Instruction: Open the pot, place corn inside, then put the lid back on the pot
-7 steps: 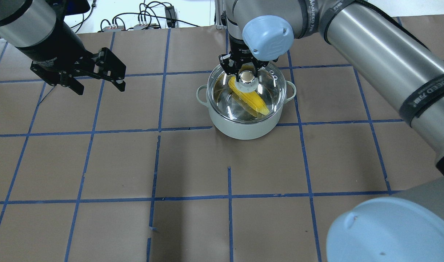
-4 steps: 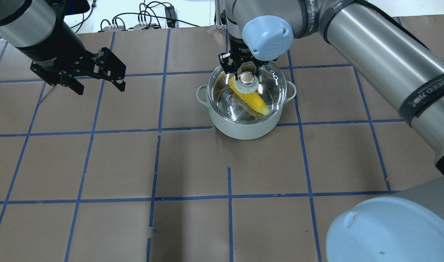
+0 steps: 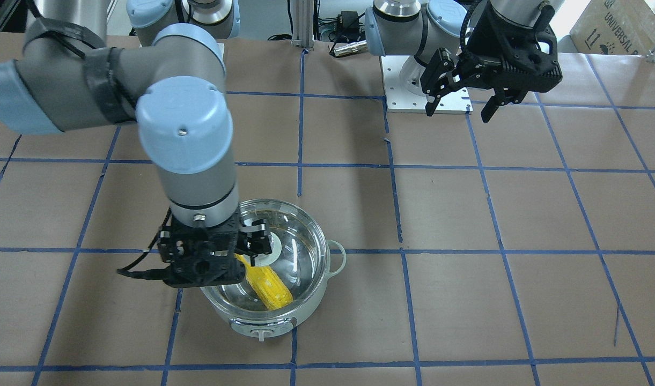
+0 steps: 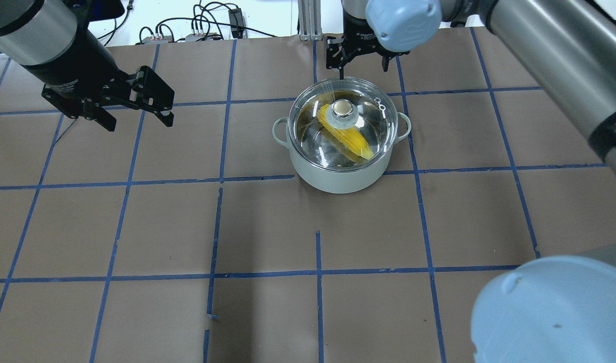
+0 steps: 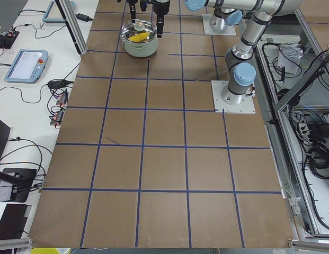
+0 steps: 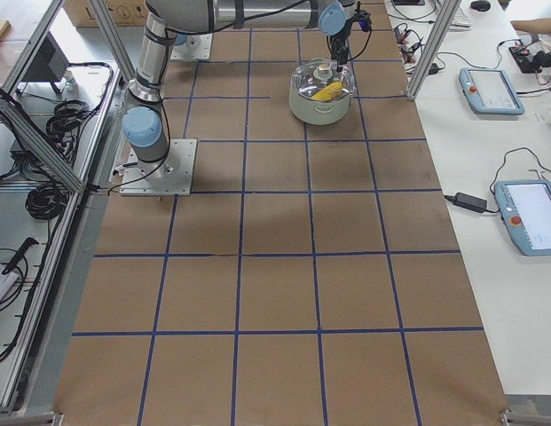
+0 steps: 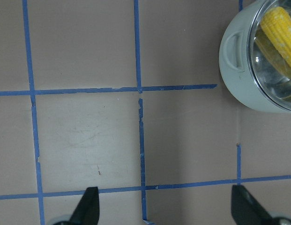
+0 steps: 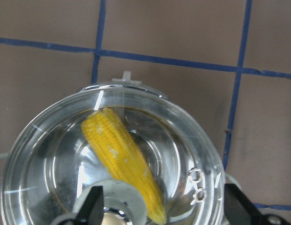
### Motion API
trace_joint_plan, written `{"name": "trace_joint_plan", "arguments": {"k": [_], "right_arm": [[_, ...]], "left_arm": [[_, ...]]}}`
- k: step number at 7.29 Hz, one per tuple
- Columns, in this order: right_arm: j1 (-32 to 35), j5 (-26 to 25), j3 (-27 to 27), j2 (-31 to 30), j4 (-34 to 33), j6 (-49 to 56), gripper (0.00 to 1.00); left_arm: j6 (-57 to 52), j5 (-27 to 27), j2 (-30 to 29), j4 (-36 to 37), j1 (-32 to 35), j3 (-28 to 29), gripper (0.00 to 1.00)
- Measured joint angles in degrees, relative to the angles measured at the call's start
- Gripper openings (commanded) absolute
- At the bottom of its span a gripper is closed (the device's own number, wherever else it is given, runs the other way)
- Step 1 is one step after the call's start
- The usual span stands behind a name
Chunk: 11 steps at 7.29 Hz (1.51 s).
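The pale-green pot (image 4: 338,176) stands on the table's far middle, with the clear glass lid (image 4: 378,126) seated on it. The lid's beige knob (image 4: 342,107) is free. The yellow corn (image 4: 353,141) lies slanted inside under the glass, and also shows in the right wrist view (image 8: 117,145). My right gripper (image 4: 359,63) is open and empty, raised above the pot's far rim. Its fingertips (image 8: 91,206) hang above the lid's far part. My left gripper (image 4: 136,120) is open and empty, hovering well to the left of the pot (image 7: 239,79).
Brown paper with a blue tape grid covers the table (image 4: 267,227). Cables and small boxes (image 4: 197,30) lie past the far edge. The right arm's links (image 4: 540,60) stretch over the table's right side. Pendants (image 6: 492,89) sit on side benches.
My right gripper has let go of the lid's knob and risen up and back from it. The lid stays on the pot. My left arm has not moved.
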<state>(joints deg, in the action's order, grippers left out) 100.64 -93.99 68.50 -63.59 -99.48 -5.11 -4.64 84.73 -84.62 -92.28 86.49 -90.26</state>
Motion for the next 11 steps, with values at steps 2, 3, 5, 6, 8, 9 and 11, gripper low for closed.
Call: {"name": "trace_joint_plan", "arguments": {"k": [2, 3, 5, 6, 8, 9, 11], "right_arm": [[-7.83, 0.75, 2.48, -7.39, 6.62, 6.27, 1.00], [-11.12, 1.57, 6.21, -12.77, 8.08, 8.63, 1.00], [-14.49, 2.95, 15.77, -24.53, 13.17, 9.96, 1.00], [-14.83, 3.12, 18.20, -27.88, 15.91, 9.95, 1.00], [-14.80, 3.43, 19.85, -30.20, 17.52, 9.66, 1.00], [-14.77, 3.34, 20.07, -30.36, 17.53, 9.83, 1.00], [-14.78, 3.14, 20.09, -30.29, 15.76, 10.08, 1.00]], "left_arm": [[-0.09, 0.08, -0.05, 0.04, 0.00, 0.00, 1.00], [-0.10, 0.25, -0.05, 0.02, 0.00, -0.07, 1.00], [-0.11, 0.67, -0.03, 0.06, 0.00, -0.75, 1.00], [-0.13, 0.70, -0.03, 0.10, -0.03, -1.08, 1.00], [-0.19, 0.74, 0.09, 0.16, -0.08, -1.54, 1.00], [-0.19, 0.73, 0.13, 0.17, -0.09, -1.62, 1.00], [-0.22, 0.63, 0.15, 0.17, -0.09, -1.66, 1.00]]}}
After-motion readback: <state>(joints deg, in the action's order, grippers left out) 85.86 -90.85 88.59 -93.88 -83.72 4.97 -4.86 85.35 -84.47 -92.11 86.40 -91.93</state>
